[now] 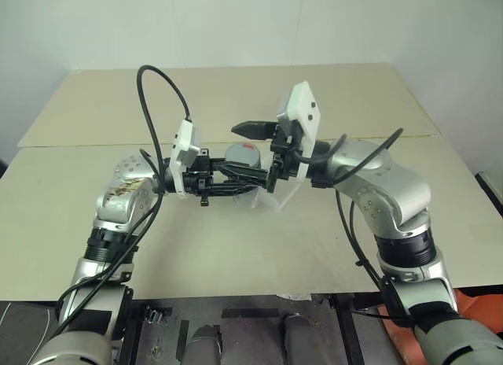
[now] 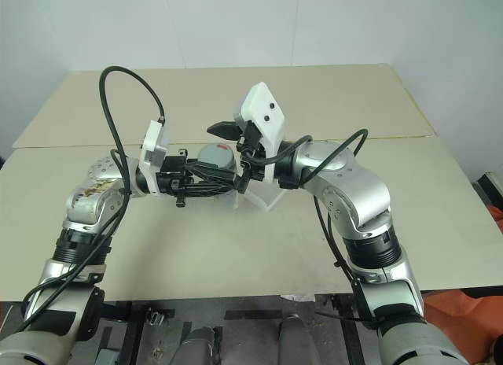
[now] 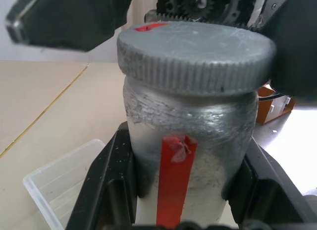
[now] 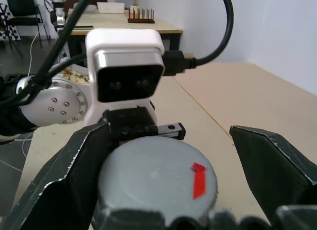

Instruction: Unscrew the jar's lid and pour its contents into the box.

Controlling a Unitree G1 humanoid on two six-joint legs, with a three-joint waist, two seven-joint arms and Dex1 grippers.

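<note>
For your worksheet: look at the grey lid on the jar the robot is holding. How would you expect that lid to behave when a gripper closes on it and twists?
The lid looks rigid, so it probably will not flex under the right gripper. Its ribbed edge should give the fingers some bite, though hard plastic may still slip. The jar is clamped by the left gripper, so it likely will not spin along.

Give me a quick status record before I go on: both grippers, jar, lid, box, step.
left gripper: shut on the jar's body, holding it upright above the table
right gripper: open, fingers either side of the lid, not yet closed on it
jar: clear, red strip down its side, clamped between the left fingers
lid: grey, red mark on top, still on the jar
box: clear plastic, on the table below and beside the jar
step: unscrewing not yet begun
</note>
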